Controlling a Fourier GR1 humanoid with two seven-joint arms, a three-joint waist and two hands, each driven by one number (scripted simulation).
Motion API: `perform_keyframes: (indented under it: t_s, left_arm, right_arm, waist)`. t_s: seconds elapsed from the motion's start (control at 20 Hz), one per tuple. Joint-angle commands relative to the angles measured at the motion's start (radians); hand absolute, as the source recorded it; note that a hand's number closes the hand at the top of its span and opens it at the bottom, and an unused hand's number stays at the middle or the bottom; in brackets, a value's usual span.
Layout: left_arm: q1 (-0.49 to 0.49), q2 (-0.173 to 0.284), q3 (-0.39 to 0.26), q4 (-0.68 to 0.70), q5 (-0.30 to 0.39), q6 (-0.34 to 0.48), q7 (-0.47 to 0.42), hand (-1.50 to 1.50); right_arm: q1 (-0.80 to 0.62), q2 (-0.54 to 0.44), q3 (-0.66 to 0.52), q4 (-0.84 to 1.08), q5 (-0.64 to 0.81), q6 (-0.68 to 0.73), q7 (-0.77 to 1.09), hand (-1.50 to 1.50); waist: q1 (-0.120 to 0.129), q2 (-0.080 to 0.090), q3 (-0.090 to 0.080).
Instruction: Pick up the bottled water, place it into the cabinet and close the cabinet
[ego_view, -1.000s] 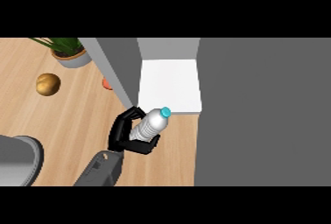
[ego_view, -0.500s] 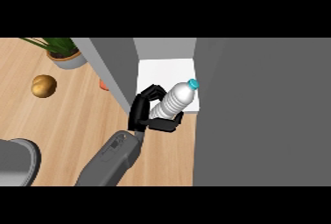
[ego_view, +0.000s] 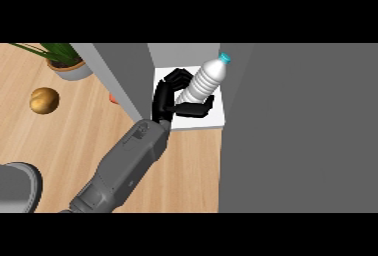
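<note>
Left hand (ego_view: 171, 97) clenched round bottled water (ego_view: 204, 81), over white cabinet (ego_view: 201, 120) floor; long axis tilted, cap toward back-right. Right hand unseen.

Hand: one black hand (ego_view: 171, 95) curls round the water bottle (ego_view: 204, 80); it is the left hand.
Bottle: tilted, blue cap up, over the white cabinet shelf (ego_view: 203, 121).
Counter: wooden (ego_view: 66, 135), with a potted plant (ego_view: 65, 62) and a brown potato (ego_view: 44, 100).
</note>
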Motion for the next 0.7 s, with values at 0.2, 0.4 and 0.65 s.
perform_keyframes:
  t_s: [0.2, 0.4, 0.65]
  left_arm:
    - [-0.148, 0.000, 0.021, 0.215, 0.023, 0.169, -0.015, 1.50]
    - [-0.230, 0.000, -0.021, 0.354, -0.097, 0.293, -0.003, 1.50]
    - [-0.279, 0.000, -0.010, 0.461, -0.115, 0.348, -0.002, -1.50]
  right_arm:
    - [0.012, -0.017, -0.032, -0.085, -0.094, 0.037, 0.019, -1.50]
    - [-0.016, -0.001, -0.027, -0.044, -0.080, 0.036, 0.009, -1.50]
    - [0.001, -0.015, -0.057, -0.036, -0.100, 0.074, -0.033, -1.50]
  waist:
    - [-0.021, 0.008, 0.000]
    - [-0.010, 0.011, 0.001]
    - [-0.025, 0.015, 0.001]
